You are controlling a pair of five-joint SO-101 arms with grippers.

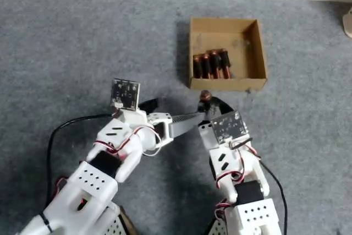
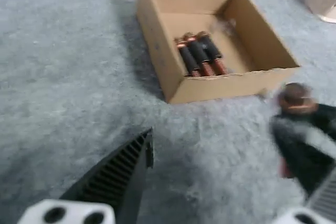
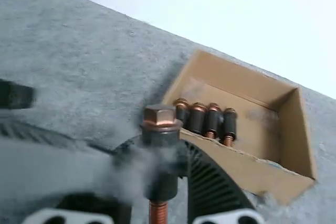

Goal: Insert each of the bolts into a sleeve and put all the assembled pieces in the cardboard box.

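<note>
The cardboard box (image 1: 256, 48) stands at the back and holds several assembled pieces (image 1: 211, 65), dark sleeves on copper bolts, lying side by side. My right gripper (image 1: 211, 105) sits just in front of the box's near wall, shut on a sleeved bolt (image 3: 159, 129) held upright: copper hex head on top, black sleeve in the jaws, bare thread below. My left gripper (image 1: 176, 109) is open just beside it, its grey finger (image 1: 186, 119) stretching toward the right gripper. From the left wrist, the box (image 2: 157, 35) lies ahead and the held bolt (image 2: 294, 98) is off to one side.
Grey carpet covers the table. A pale object (image 1: 347, 21) sits at the far right edge. Black cables (image 1: 52, 141) trail beside the arm bases. Open carpet lies left of the box.
</note>
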